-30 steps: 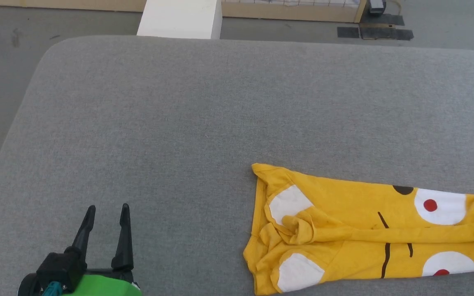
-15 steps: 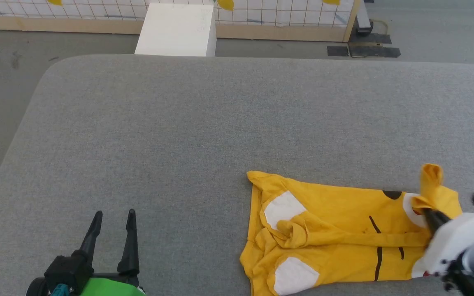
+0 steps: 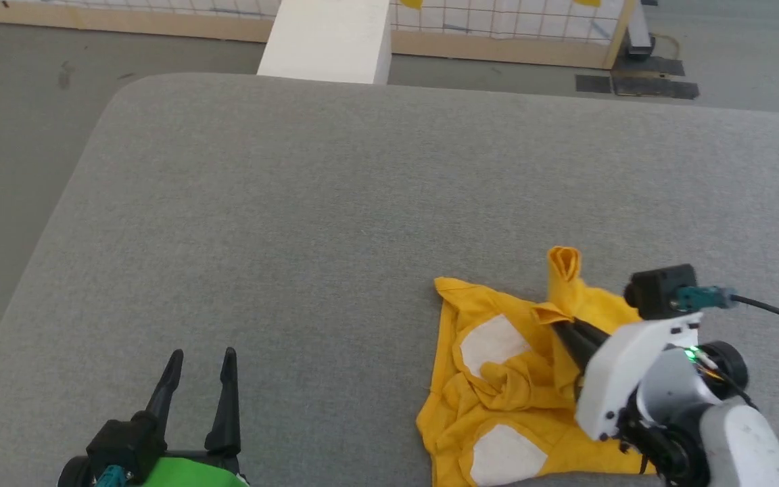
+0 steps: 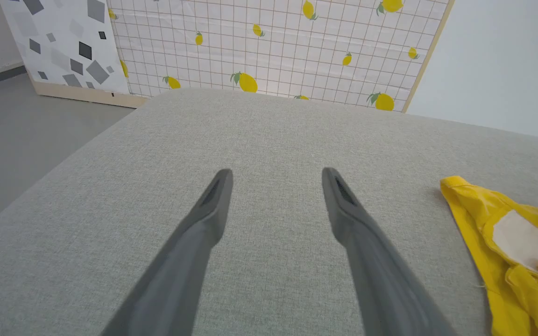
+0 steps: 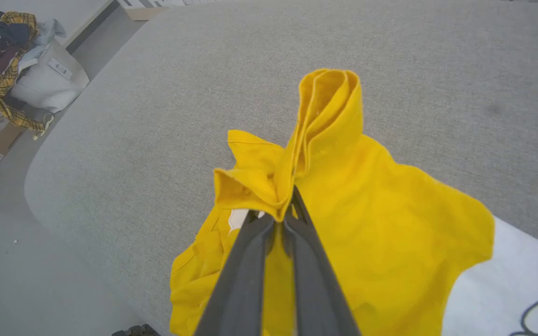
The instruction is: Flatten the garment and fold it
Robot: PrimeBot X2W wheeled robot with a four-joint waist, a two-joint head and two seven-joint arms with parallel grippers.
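Yellow garment (image 3: 498,399), one, bunched on grey surface (image 3: 362,203); right gripper (image 3: 555,325) pinching its fold; left gripper (image 3: 203,353) spread wide, empty.

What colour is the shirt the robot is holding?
Bright yellow with white patches. The garment shows best in the head view.

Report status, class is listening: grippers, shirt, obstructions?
Right gripper shut on yellow T-shirt, a bunched fold raised. Left gripper open, apart from it. No obstruction seen on the grey surface.
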